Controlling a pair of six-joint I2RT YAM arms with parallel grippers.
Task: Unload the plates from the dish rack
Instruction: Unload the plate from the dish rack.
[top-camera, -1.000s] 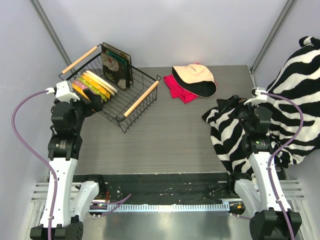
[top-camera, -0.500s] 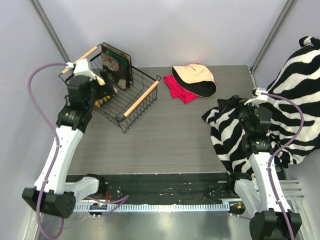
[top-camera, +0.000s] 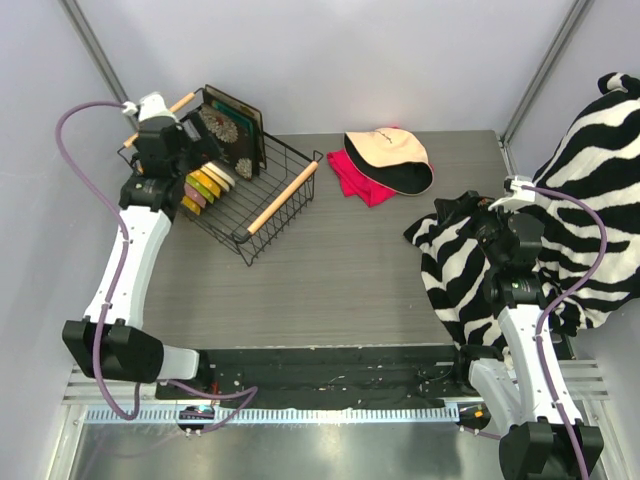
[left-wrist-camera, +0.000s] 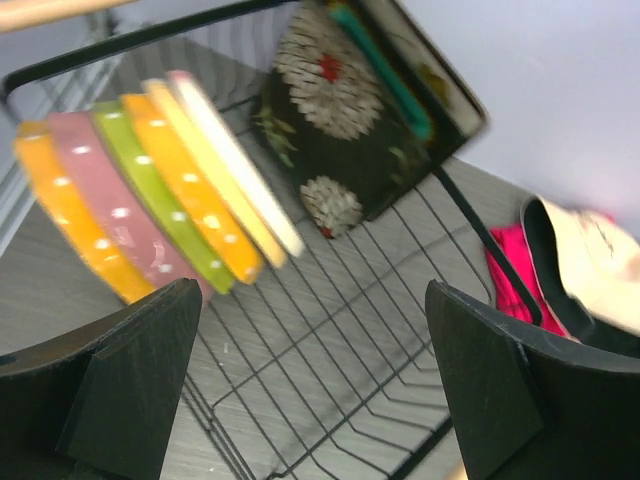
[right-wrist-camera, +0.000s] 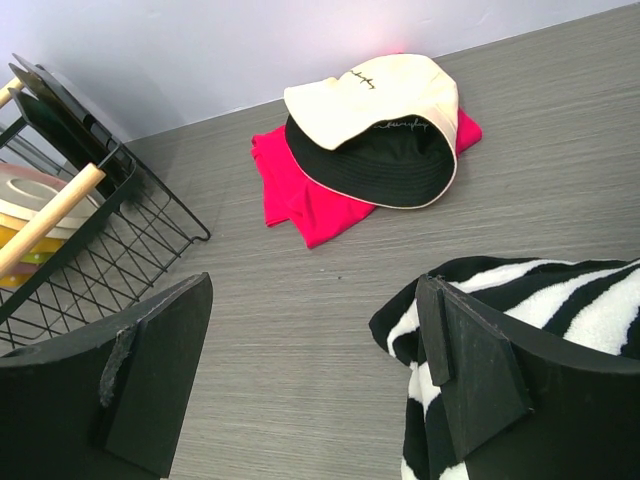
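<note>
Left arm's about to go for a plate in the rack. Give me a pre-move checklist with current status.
1. Left gripper open and empty: ok.
2. Left gripper above the dish rack: ok.
3. One plate lined up between the fingers: not ok. The round plates sit off to one side, and the gap shows only bare wire.
4. Room for a finger between neighbouring round plates: cannot tell, the wrist view is blurred.
5. Square plates out of the path: not ok, they lean at the rack's far end, right ahead of the left fingers.
6. Right gripper open and well away from the rack: ok.
</note>
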